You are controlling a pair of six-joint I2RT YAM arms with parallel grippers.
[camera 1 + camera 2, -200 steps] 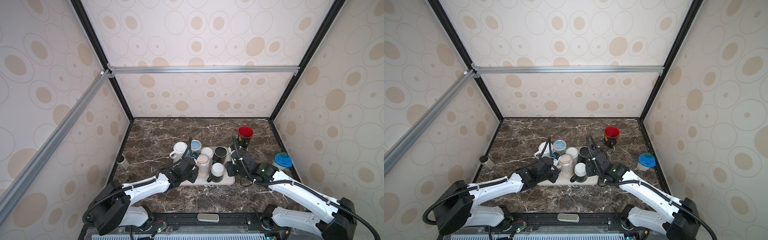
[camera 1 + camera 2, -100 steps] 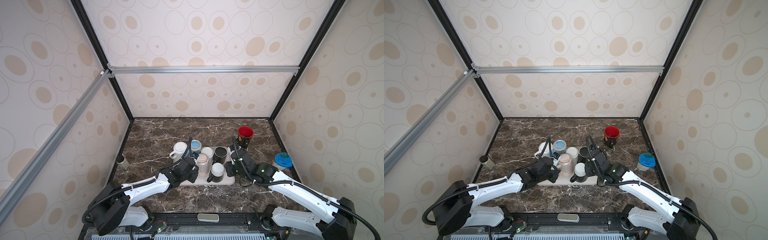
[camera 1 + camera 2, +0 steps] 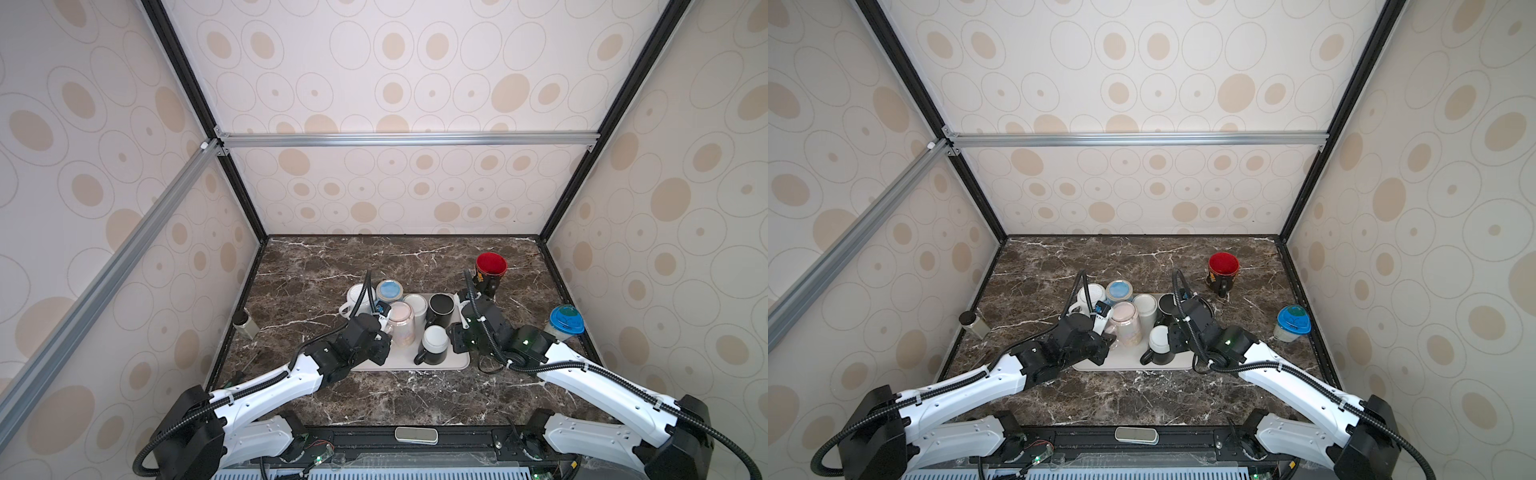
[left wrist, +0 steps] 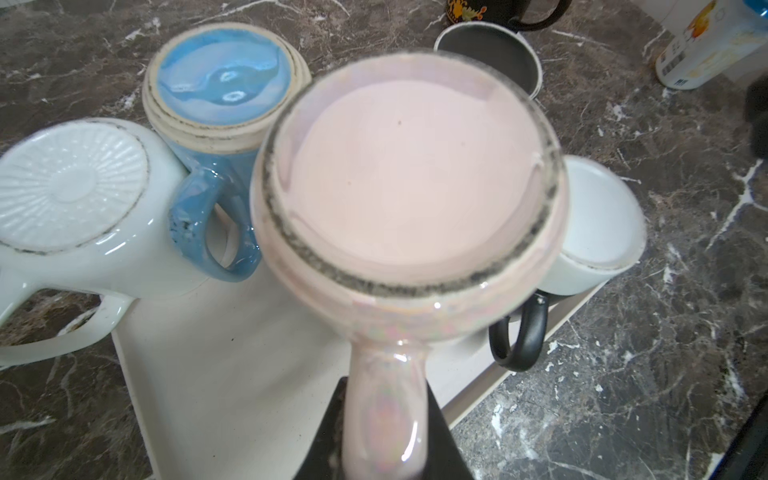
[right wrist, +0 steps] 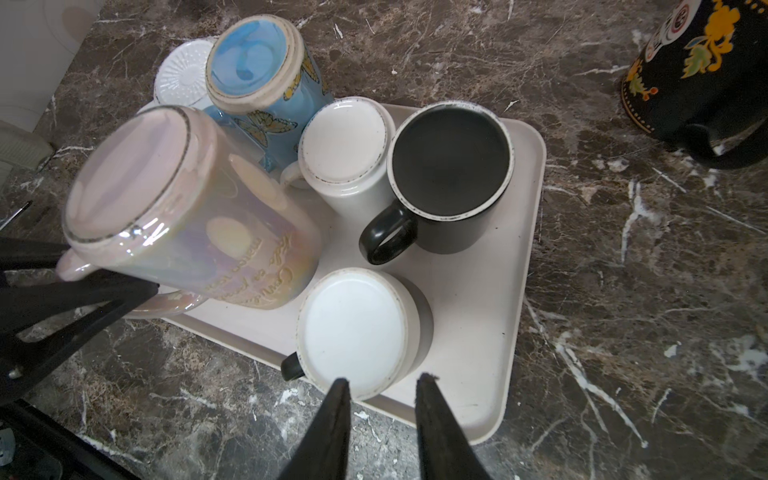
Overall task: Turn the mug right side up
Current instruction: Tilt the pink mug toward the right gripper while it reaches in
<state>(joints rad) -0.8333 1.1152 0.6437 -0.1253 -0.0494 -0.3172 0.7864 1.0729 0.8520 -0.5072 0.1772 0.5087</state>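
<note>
The mug (image 4: 411,174) is pink and pearly, and it is base-up and tilted over the near left part of the beige tray (image 5: 478,332). It shows in both top views (image 3: 401,328) (image 3: 1125,322) and in the right wrist view (image 5: 178,208). My left gripper (image 4: 384,390) is shut on its handle, one black finger (image 4: 332,419) on each side. Whether its rim touches the tray I cannot tell. My right gripper (image 5: 384,379) is open and holds nothing; it hovers by the tray's right edge, just right of an upside-down black mug with a white base (image 5: 353,328).
On and around the tray stand an upside-down white ribbed mug (image 3: 357,297), blue mug (image 3: 388,289) and white mug (image 3: 415,305), and an upright black mug (image 3: 441,305). A red-lined black mug (image 3: 490,268), a blue-lidded cup (image 3: 565,322) and a small jar (image 3: 245,324) stand on the marble.
</note>
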